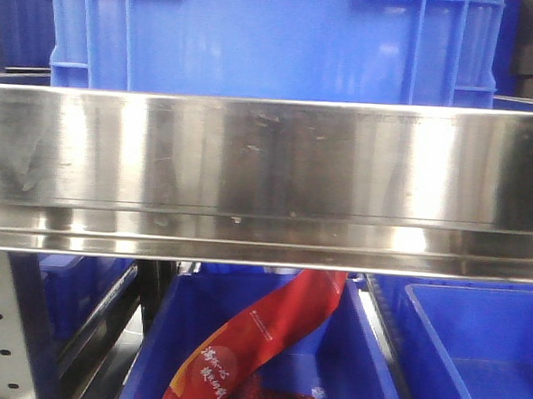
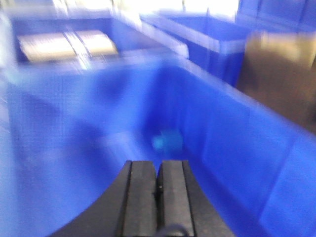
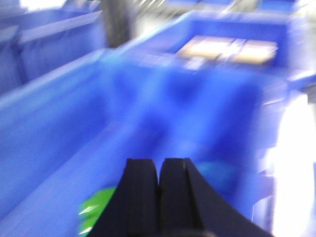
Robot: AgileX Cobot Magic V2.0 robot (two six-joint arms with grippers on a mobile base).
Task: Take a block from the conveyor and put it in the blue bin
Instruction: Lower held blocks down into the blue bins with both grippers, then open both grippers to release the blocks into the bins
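Observation:
Both wrist views are blurred. My left gripper is shut with nothing between its fingers, hanging over the inside of a blue bin. A small cyan block lies on that bin's floor just beyond the fingertips. My right gripper is also shut and empty, over a blue bin. A green block lies at the lower left of its fingers and a cyan shape at their right. The conveyor is out of view.
A wide stainless steel band crosses the front view. A large blue crate stands behind it. Below are more blue bins, one holding a red banner. A brown box stands at the right of the left wrist view.

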